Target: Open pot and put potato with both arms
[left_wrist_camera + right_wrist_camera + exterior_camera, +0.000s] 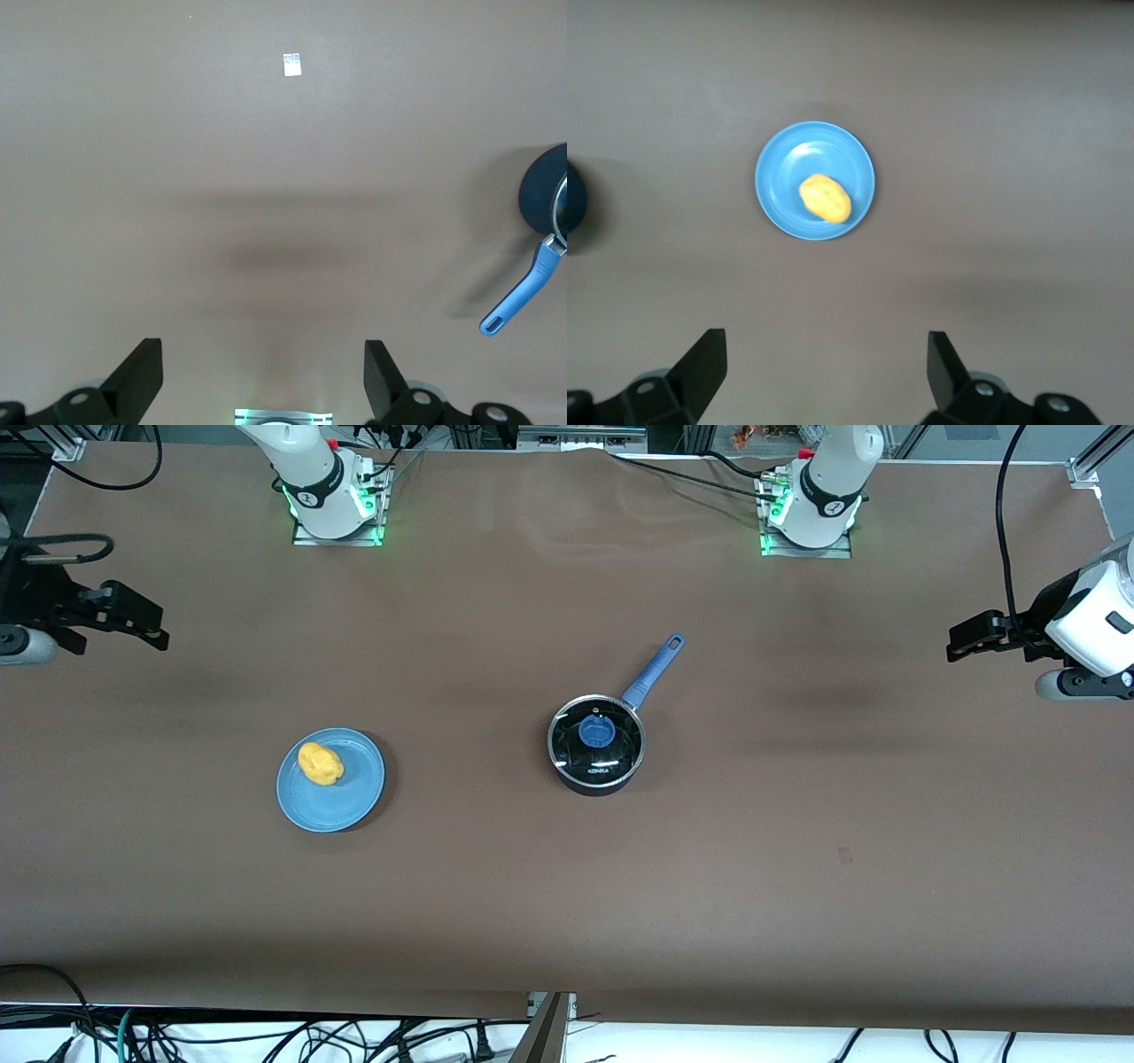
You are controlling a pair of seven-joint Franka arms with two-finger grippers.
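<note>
The black pot [596, 746] with a long blue handle [653, 670] stands mid-table, its glass lid with blue knob [596, 732] on it. Its edge and handle also show in the left wrist view [523, 297]. The yellow potato [320, 763] lies on a blue plate [354, 797] toward the right arm's end; the right wrist view shows the potato [825, 197] on the plate [780, 168] too. My left gripper [955, 642] is open and empty, high over the table's left-arm end [263, 372]. My right gripper [159, 636] is open and empty, high over the right-arm end [827, 367].
A brown cloth [567, 886] covers the table. A small white tag [292, 64] lies on it toward the left arm's end. Cables hang below the table's edge nearest the front camera.
</note>
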